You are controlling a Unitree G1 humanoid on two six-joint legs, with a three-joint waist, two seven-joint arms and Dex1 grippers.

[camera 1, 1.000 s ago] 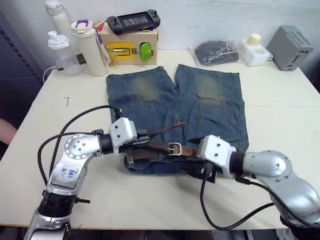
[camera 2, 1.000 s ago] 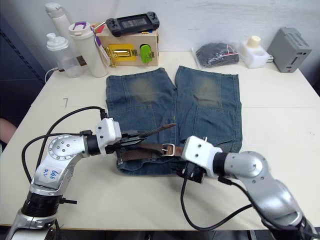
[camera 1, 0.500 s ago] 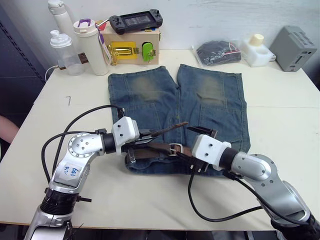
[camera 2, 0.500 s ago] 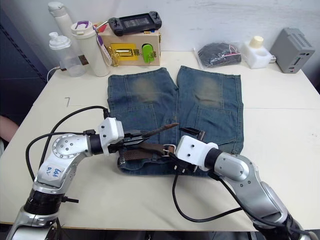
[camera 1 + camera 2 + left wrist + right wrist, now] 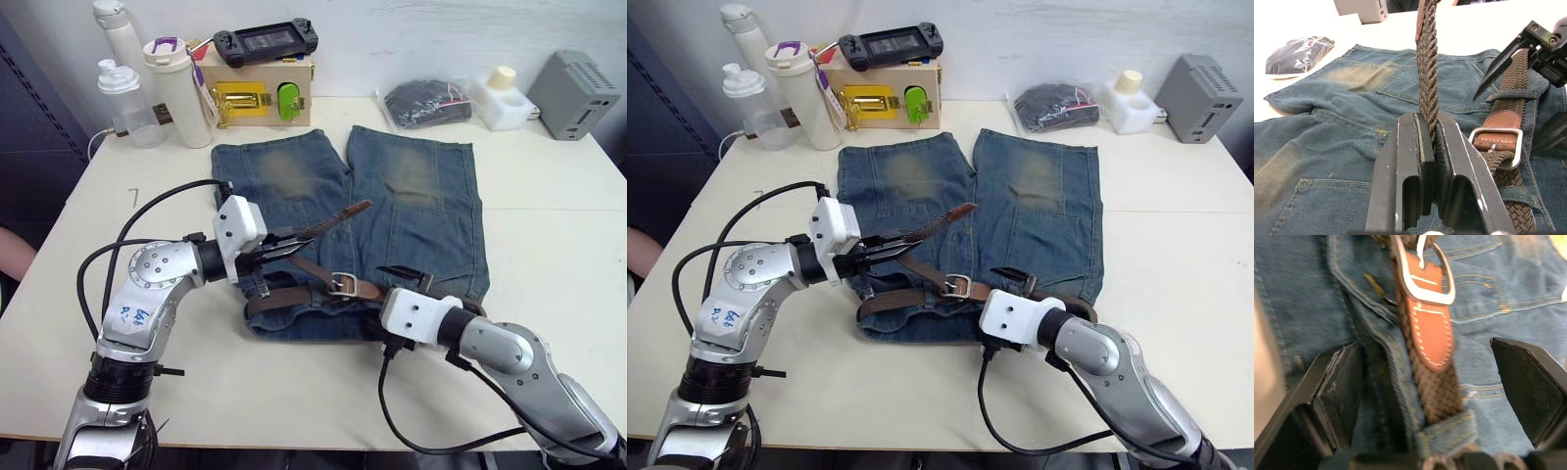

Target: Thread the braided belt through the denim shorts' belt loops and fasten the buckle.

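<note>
The denim shorts [image 5: 343, 230] lie flat mid-surface, legs toward 12 o'clock, waistband toward 6. The braided belt [image 5: 294, 294] runs along the waistband through the belt loops [image 5: 1508, 94], with the buckle [image 5: 341, 285] near the middle. The left hand [image 5: 279, 250], at the shorts' 9 o'clock edge, is clamped on the belt's free end, which rises off the denim toward 1 o'clock to its leather tip. The right hand [image 5: 1435, 382] sits at the waistband's 5 o'clock side, fingers [image 5: 1339, 387] spread wide either side of the strap by the buckle
</note>
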